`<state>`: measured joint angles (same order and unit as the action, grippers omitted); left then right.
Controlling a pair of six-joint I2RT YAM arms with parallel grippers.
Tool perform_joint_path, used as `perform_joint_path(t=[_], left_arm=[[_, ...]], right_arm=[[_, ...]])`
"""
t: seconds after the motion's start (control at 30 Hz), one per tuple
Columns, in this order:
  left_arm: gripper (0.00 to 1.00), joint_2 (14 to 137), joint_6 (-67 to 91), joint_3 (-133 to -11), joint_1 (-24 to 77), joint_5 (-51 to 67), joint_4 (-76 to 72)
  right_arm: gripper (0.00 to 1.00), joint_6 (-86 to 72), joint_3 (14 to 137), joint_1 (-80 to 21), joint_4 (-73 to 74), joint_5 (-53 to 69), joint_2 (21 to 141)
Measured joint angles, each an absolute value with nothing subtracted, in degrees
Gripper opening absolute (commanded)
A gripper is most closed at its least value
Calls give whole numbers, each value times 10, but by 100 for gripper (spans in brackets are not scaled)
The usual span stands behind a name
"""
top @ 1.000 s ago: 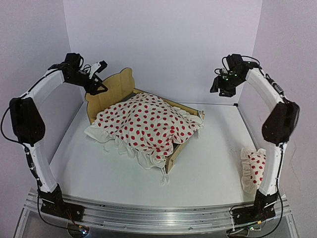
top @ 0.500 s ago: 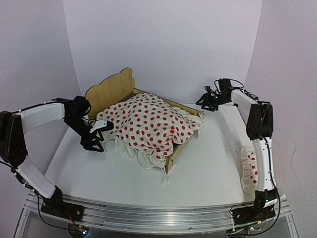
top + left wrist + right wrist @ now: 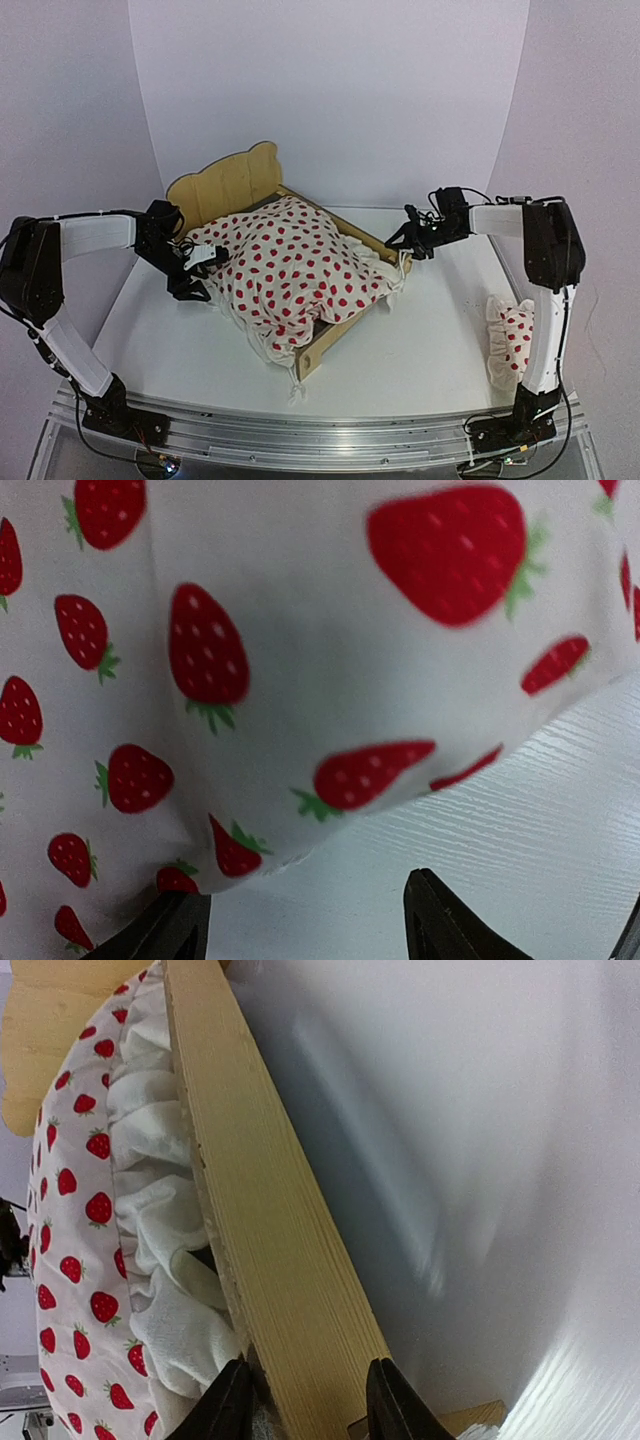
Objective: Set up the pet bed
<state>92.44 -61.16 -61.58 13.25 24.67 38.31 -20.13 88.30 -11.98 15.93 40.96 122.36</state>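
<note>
The pet bed (image 3: 226, 185) stood slanted on the surface (image 3: 430, 330), left of the middle. The strawberry duvet (image 3: 290, 265) was heaped over it, and the small pillow (image 3: 512, 340) lay well apart by the right arm. Both arms reached low to opposite sides of the bed, probably to shift or steady the frame. The left hand (image 3: 193, 275) was apart and held nothing, just beside the hanging edge of the duvet. The right hand (image 3: 305, 1410) had its fingers (image 3: 228, 1405) on either side of the plywood side rail (image 3: 270, 1210); whether they pressed it, I could not tell.
</note>
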Motion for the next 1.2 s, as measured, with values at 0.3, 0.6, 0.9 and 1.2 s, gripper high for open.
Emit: perform_joint_path(t=[0.3,0.6,0.9,1.2], left_arm=[[68,920,-692,-581,53,275,393],[70,916,-724,-547,25,308,367],[71,996,-744,-633,52,337,363],[72,1181,-742,-884,109,337,331]], right_arm=[[38,-215,653,-262,165,290,1037],[39,-298,548,-398,181,199,928],[42,-383,506,-535,198,106,868],[47,-419,588,-617,242,50,930]])
